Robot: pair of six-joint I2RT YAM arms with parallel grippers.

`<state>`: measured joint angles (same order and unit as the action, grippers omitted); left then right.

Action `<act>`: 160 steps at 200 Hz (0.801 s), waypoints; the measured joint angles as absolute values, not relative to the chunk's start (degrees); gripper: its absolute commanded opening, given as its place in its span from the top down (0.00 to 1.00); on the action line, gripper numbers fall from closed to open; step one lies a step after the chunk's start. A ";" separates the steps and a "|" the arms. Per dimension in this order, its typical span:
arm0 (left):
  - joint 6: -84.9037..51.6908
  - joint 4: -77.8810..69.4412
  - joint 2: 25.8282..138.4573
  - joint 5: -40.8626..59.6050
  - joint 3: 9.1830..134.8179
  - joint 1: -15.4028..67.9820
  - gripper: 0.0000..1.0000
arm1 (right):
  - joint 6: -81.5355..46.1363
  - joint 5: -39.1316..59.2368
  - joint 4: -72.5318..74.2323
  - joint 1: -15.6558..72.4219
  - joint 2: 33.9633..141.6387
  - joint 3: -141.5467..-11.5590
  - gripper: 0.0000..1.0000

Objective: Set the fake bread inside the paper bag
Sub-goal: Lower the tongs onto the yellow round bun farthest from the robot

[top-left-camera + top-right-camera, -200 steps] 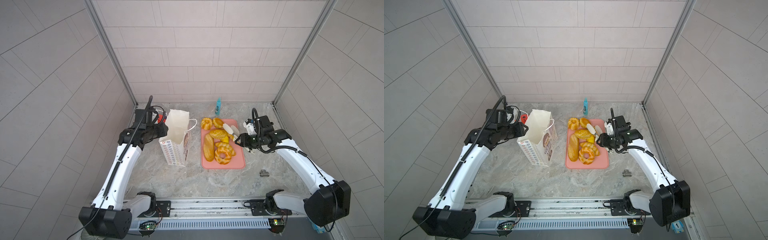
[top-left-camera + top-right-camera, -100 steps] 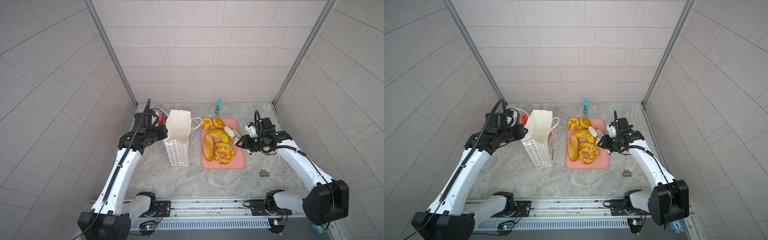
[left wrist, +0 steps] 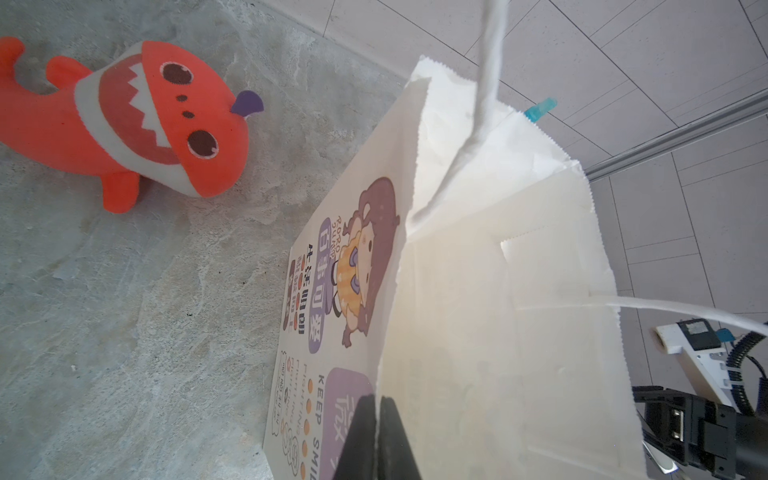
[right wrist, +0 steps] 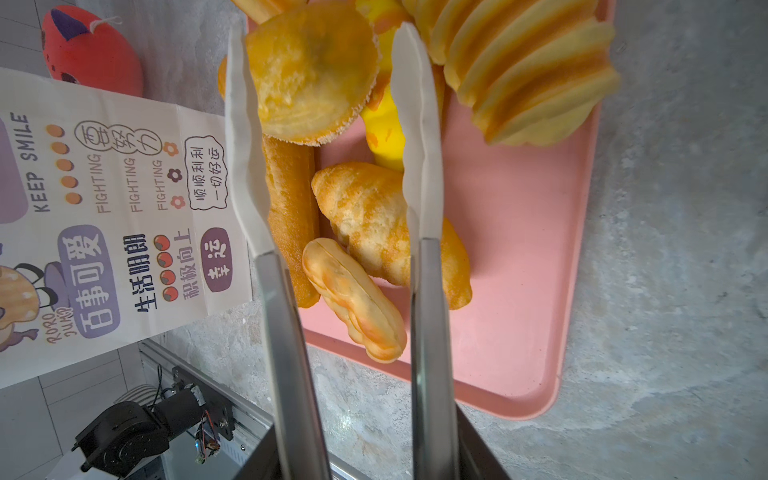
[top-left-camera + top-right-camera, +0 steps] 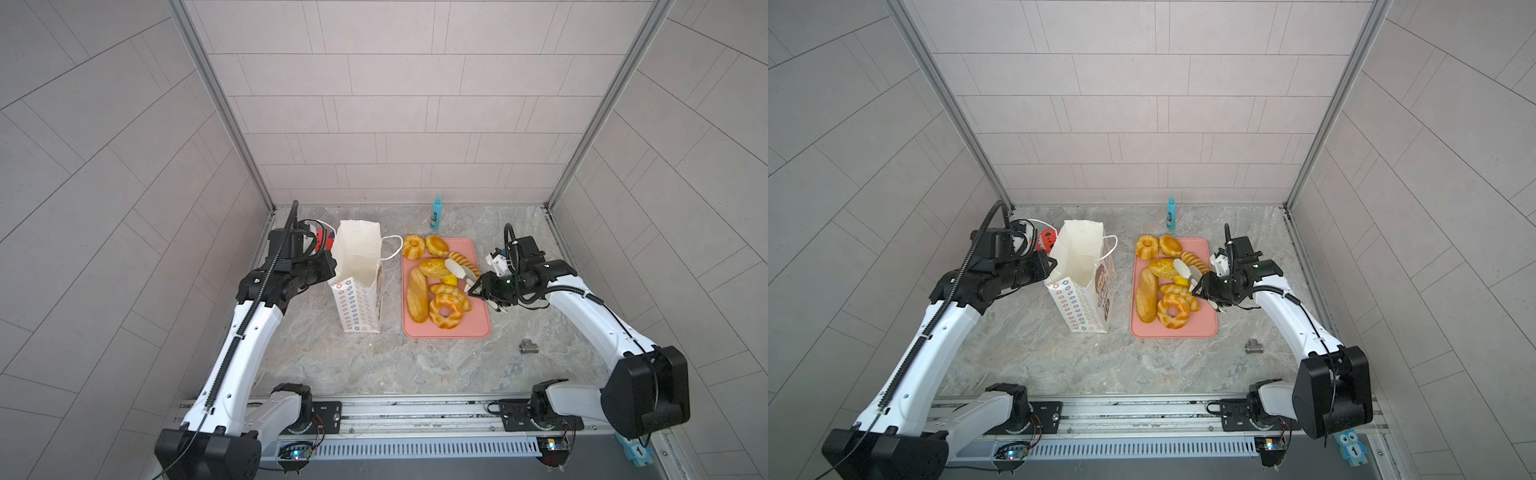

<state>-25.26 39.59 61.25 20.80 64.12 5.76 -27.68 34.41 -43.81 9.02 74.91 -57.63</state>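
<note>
The white paper bag stands open left of the pink tray. My left gripper is shut on the bag's rim, at its left side in both top views. Several pieces of fake bread lie on the tray: a fluted ring, an oval bun, a long loaf and a braided ring. My right gripper has long white-tipped fingers. It is open, its tips either side of the oval bun, with a small gap at one tip.
A red-orange shark toy lies on the marble floor behind the bag, near the left wall. A blue bottle stands by the back wall. A small metal fitting lies right of the tray's front corner.
My left gripper has closed on the bag's rim, and the bag now stands straighter. My right gripper has shifted a little toward the front, over the oval bun. The breads have not moved.
</note>
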 measured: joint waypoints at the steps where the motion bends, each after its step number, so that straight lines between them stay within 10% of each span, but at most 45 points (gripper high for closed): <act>1: -25.28 39.59 61.25 20.80 64.12 5.74 1.00 | -27.68 34.44 -43.81 9.02 75.02 -57.63 0.50; 160: -25.56 38.81 61.08 21.23 63.37 5.76 1.00 | -27.73 37.26 -40.51 8.93 80.66 -57.63 0.53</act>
